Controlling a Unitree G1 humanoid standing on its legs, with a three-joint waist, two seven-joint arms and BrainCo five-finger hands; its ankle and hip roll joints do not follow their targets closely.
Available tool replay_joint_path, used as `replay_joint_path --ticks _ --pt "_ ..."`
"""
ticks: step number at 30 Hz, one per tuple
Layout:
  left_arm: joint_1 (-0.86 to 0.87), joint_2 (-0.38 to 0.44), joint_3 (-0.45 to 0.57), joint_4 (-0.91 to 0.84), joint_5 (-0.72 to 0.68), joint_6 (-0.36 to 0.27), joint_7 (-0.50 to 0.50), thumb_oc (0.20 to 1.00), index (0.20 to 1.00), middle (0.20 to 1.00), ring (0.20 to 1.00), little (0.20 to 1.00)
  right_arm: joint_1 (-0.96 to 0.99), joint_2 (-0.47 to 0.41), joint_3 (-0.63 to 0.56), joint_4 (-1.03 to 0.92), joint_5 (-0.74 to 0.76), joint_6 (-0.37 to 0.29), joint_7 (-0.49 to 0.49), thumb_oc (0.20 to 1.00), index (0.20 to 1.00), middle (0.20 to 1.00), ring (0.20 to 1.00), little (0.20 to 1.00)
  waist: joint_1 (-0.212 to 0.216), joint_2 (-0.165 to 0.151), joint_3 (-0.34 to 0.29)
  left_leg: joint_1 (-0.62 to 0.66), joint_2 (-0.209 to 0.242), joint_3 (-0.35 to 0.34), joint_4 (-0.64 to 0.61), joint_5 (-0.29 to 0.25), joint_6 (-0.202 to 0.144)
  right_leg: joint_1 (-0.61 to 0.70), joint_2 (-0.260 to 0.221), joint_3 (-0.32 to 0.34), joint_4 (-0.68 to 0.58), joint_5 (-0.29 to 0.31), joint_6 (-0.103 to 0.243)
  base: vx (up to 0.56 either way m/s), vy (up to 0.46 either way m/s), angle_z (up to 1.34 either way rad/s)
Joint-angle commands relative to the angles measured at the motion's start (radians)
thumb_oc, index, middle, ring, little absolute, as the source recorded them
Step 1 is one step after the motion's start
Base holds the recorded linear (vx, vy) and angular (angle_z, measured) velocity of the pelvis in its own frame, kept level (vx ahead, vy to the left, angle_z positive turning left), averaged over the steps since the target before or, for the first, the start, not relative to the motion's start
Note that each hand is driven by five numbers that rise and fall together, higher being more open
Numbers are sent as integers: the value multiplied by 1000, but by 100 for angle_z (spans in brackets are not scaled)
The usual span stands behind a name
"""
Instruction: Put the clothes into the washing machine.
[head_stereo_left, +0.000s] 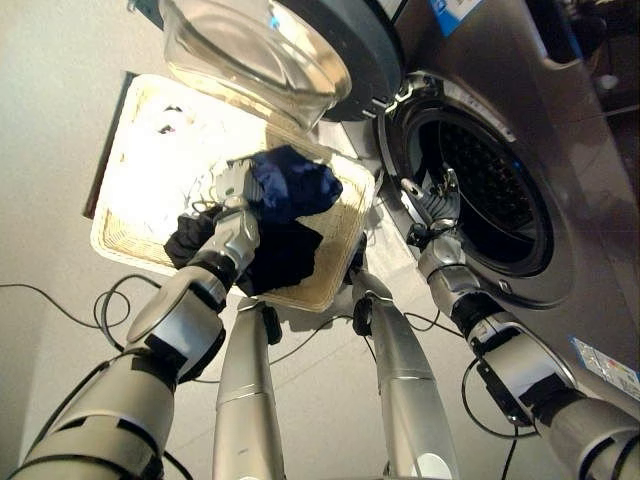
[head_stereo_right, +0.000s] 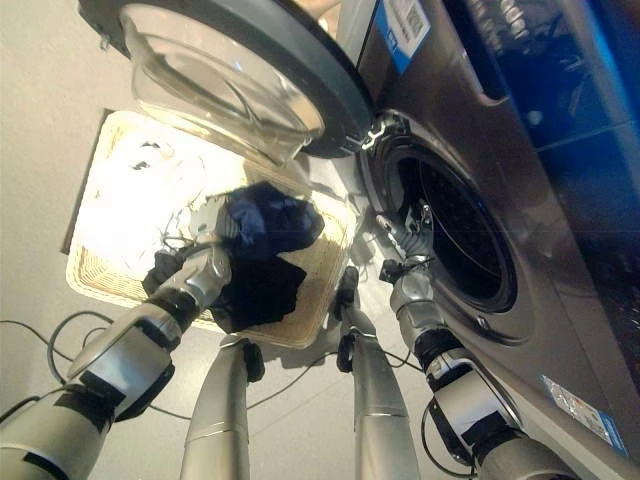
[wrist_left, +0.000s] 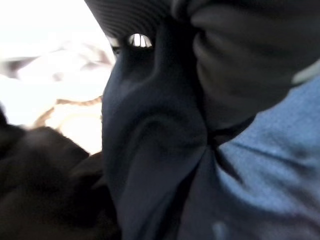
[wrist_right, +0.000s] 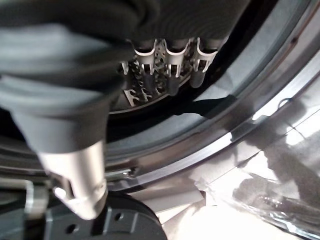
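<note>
My left hand is shut on a dark blue garment, lifted a little above the wicker basket. In the left wrist view the same blue cloth hangs bunched right in front of the hand. More black clothes and white clothes lie in the basket. The washing machine's drum stands open to the right, with its round glass door swung out over the basket. My right hand is open and holds nothing, at the near rim of the drum opening, its fingers pointing into the drum.
The basket stands on the pale floor directly left of the machine's front. The open door overhangs the basket's far side. The grey door seal rings the opening just past my right hand.
</note>
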Motion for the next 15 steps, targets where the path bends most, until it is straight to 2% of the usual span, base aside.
replay_joint_path --ticks 1,2,5,6,7,8,9,15 --pt "5 -53 57 -2 -45 -130 48 200 200 200 200 200 26 -39 -7 -61 -53 -15 34 1000 1000 1000 1000 1000 32 40 -23 -7 1 16 -126 107 -109 -27 -36 -44 140 -93 132 4 32 -4" --pt "53 -41 88 -63 -70 -205 55 200 200 200 200 200 54 -42 9 -75 -130 -3 44 1000 1000 1000 1000 1000 45 48 -23 33 -10 11 -130 96 -102 13 -44 -55 146 -105 132 4 32 -4" --pt "53 -41 88 -63 -70 -205 55 200 200 200 200 200 54 -42 9 -75 -130 -3 44 1000 1000 1000 1000 1000 45 48 -23 33 -10 11 -130 96 -102 13 -44 -55 146 -105 132 2 11 0" --pt "102 -29 120 -132 -90 -259 52 200 200 200 200 200 75 -52 34 -110 -241 4 59 1000 1000 1000 1000 1000 57 55 -23 63 -17 9 -129 85 -96 43 -56 -69 152 -115 131 3 2 4" --pt "102 -29 120 -132 -90 -259 52 200 200 200 200 200 75 -52 34 -110 -241 4 59 1000 1000 1000 1000 1000 57 55 -23 63 -17 9 -129 85 -96 43 -56 -69 152 -115 131 0 5 23" --pt "188 -22 149 -235 -105 -334 62 200 200 200 200 200 108 -78 73 -187 -354 18 37 1000 1000 1000 1000 1000 76 63 -23 91 -25 1 -122 68 -89 72 -73 -87 161 -126 132 -5 -3 24" --pt "233 -27 162 -285 -104 -369 62 200 200 200 200 200 120 -91 83 -216 -416 25 27 1000 1000 1000 1000 1000 87 66 -23 109 -33 -7 -122 58 -85 92 -81 -94 162 -132 134 -8 -4 28" --pt "303 -36 161 -365 -83 -424 38 200 200 200 200 200 119 -118 105 -236 -518 28 47 1000 1000 1000 1000 1000 110 75 -23 139 -40 -18 -121 45 -75 122 -98 -107 171 -141 136 1 -1 15"
